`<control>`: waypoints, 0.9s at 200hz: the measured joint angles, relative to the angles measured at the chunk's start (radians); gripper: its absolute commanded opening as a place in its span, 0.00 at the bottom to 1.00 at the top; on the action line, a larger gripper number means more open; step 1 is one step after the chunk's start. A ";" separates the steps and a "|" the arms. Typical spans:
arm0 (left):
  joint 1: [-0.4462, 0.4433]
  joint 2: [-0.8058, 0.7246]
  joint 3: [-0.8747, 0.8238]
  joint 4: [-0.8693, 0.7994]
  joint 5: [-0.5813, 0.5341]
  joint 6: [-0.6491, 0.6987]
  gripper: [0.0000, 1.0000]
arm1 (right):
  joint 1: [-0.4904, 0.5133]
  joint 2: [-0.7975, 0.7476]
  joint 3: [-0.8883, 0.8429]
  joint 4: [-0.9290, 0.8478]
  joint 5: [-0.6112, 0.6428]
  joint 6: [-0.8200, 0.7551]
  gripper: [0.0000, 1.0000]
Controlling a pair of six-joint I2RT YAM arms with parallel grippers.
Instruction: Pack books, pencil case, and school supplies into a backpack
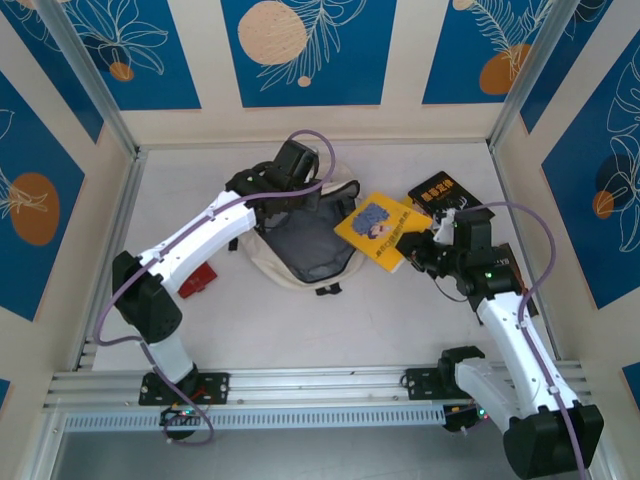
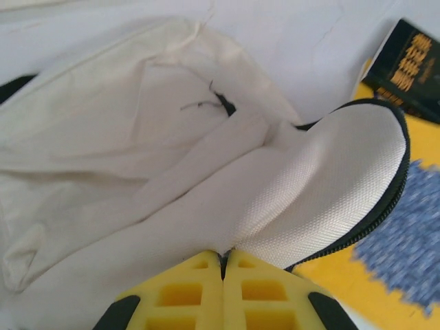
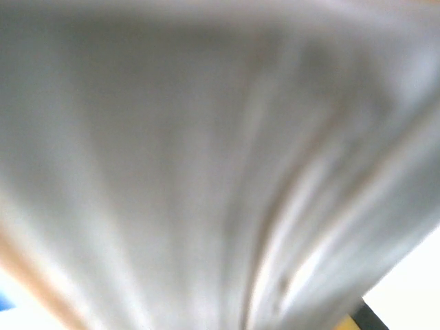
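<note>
While the backpack (image 1: 272, 262) lies at the middle of the surface (image 1: 370, 320), its mouth gapes wide and grey lining shows inside. The bag is cream canvas with a dark zipper line along the opening.

The left arm reaches in from 8 o'clock, with its wrist over the bag's 12 o'clock edge. The left fingers (image 2: 185, 292) have their yellow pads pressed together with no gap and pinch a fold of the cream flap. From that pinch the flap's zipper edge curves away toward 3 o'clock in the left wrist view.

A yellow book (image 1: 375, 225) with a blue-grey picture sits at 3 o'clock of the backpack. It is turned diamond-wise, and one corner overlaps the bag's rim. The right fingers (image 1: 418, 246) meet this book at its 4 o'clock corner, drawn nearly together on it. At the right wrist, pale page edges show as a close blur, and no detail there is readable.

A black book (image 1: 445, 190) with orange lettering lies flat at 1 o'clock of the yellow one. Whether the two touch or overlap cannot be told.

A small red object (image 1: 197, 282) rests at 8 o'clock of the backpack, partly under the left arm.
</note>
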 measured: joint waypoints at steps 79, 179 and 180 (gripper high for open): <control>0.000 0.000 0.006 0.077 0.043 0.015 0.00 | 0.222 0.352 -0.012 0.310 0.017 0.267 0.02; 0.000 0.000 0.014 0.077 0.060 0.017 0.00 | 0.311 0.851 0.199 0.758 0.146 0.520 0.02; 0.000 0.000 0.014 0.077 0.060 0.017 0.00 | 0.311 0.855 0.201 0.760 0.147 0.521 0.02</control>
